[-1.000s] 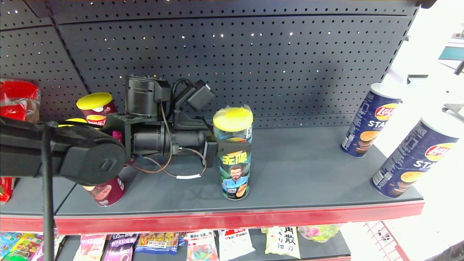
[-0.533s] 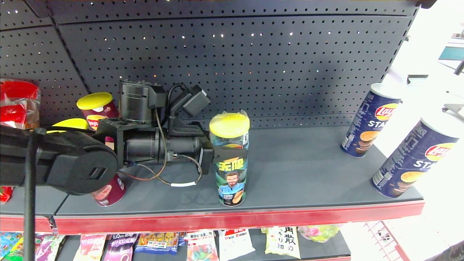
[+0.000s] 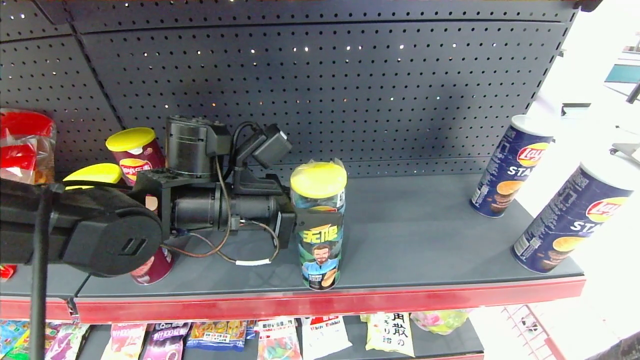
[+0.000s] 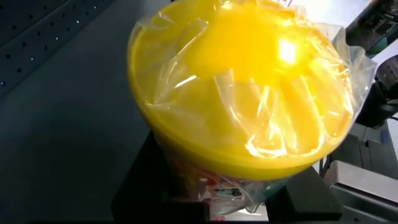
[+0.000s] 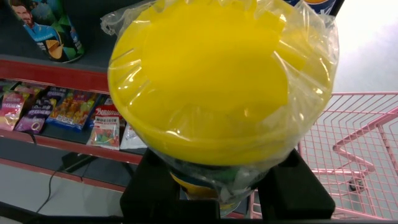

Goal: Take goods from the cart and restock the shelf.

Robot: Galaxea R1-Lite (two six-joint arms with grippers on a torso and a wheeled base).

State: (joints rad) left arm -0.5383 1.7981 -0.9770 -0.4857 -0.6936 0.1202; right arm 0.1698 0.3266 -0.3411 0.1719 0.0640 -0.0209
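Note:
A green-and-blue chip can [image 3: 320,225] with a yellow lid stands upright near the red front edge of the grey shelf [image 3: 415,235]. My left gripper [image 3: 320,219] comes in from the left and is shut on its upper body. I cannot tell whether its base touches the board. The left wrist view looks down on its plastic-wrapped yellow lid [image 4: 242,87], with the left gripper [image 4: 227,196] clamped below it. My right gripper [image 5: 217,193] is shut on a second yellow-lidded can [image 5: 211,87], held out in front of the shelf. The shelved can [image 5: 53,28] shows beyond it.
Two maroon cans [image 3: 134,150] [image 3: 150,262] stand behind my left arm. Two dark blue cans [image 3: 510,165] [image 3: 570,220] stand at the shelf's right end, with bare board between them and the held can. Snack packets [image 3: 325,335] fill the lower shelf. The pink cart [image 5: 367,143] is beside it.
My left arm has carried the green-and-blue can slightly left and closer to the shelf's front edge. Everything else on the shelf stays put.

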